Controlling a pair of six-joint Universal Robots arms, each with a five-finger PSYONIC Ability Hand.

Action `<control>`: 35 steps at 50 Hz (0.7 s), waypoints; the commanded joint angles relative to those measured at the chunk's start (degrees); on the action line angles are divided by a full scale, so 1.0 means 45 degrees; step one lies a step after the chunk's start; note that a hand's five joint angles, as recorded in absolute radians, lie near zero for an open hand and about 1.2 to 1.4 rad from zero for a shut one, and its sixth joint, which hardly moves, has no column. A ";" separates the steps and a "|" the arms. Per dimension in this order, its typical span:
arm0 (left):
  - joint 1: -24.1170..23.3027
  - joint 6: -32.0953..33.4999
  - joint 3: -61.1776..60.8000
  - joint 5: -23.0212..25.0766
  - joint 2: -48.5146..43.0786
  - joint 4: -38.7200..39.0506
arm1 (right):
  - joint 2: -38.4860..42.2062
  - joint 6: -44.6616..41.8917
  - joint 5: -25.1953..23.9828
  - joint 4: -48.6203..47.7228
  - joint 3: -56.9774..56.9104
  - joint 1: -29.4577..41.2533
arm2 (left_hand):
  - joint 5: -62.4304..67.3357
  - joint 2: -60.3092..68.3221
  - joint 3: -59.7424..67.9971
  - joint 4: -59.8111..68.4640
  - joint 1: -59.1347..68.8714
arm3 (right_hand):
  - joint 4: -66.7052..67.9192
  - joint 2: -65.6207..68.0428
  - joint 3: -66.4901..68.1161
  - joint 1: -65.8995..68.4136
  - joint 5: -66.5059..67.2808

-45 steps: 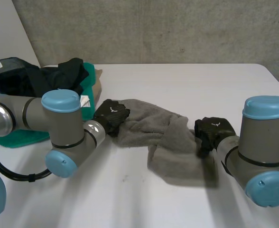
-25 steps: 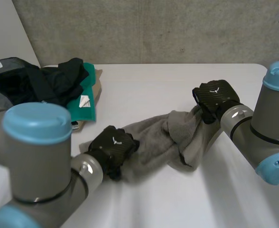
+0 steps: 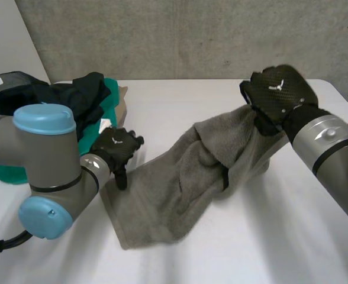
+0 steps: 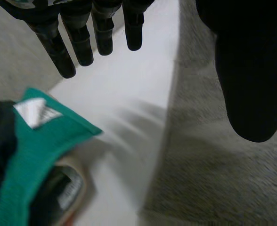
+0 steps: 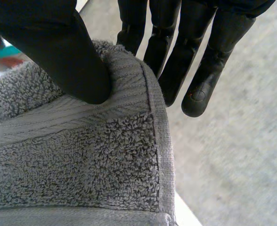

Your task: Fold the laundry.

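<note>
Right hand (image 3: 279,94) pinches a towel (image 3: 180,189) corner between thumb and fingers, raised off table (image 3: 186,106). Towel's long axis slopes down toward left hand (image 3: 116,149): fingers straight, empty, beside the low edge, nearest that end.

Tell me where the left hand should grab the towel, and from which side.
Probably the towel's flat edge nearest the left hand, approached from the bare table side. That edge lies straight and free there, while the right hand pinches the raised far corner.
</note>
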 commanded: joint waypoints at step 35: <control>-0.0194 -0.1495 0.4458 0.0966 -0.2434 0.0724 | 0.1527 -0.1894 -0.1860 0.1220 -0.2067 -0.1570 | 1.4902 1.4854 1.4787 1.4894 1.4933 | 0.2714 0.2840 0.2724 0.5092 0.2938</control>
